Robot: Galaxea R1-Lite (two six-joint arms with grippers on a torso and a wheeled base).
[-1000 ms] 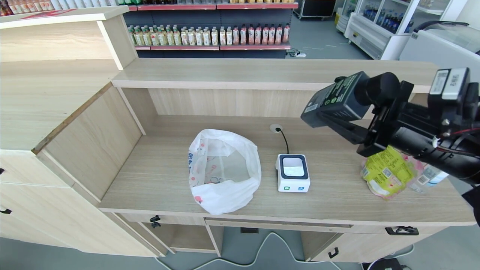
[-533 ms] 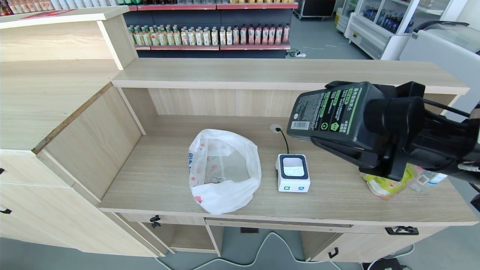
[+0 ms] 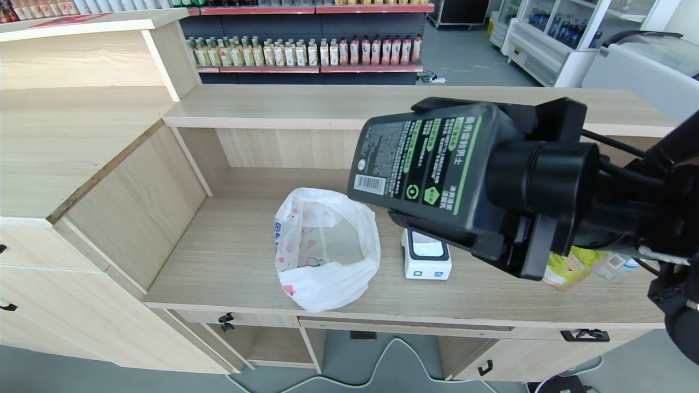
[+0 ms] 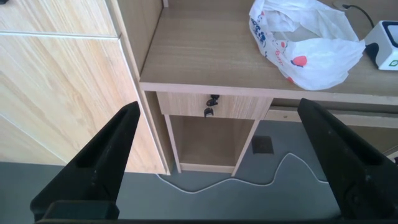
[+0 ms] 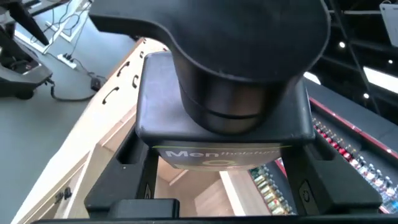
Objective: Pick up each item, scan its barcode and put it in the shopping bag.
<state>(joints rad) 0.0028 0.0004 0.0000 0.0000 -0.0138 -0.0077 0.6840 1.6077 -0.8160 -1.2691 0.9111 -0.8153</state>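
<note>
Scanning step in hand: right gripper (image 3: pixel 409 161) clamps black bottle (image 3: pixel 437 158) aloft, barcode (image 3: pixel 369 184) facing upward; next move must turn it toward the scanner (image 3: pixel 427 256).

Wooden counter (image 3: pixel 229 256), white shopping bag (image 3: pixel 327 284), barcode scanner (image 3: pixel 427 266) beside it, yellow packet (image 3: pixel 568 268) far right

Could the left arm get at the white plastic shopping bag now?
Probably yes: the left gripper is open and empty in front of the wooden counter, and the white plastic shopping bag lies near its front edge with nothing between.
</note>
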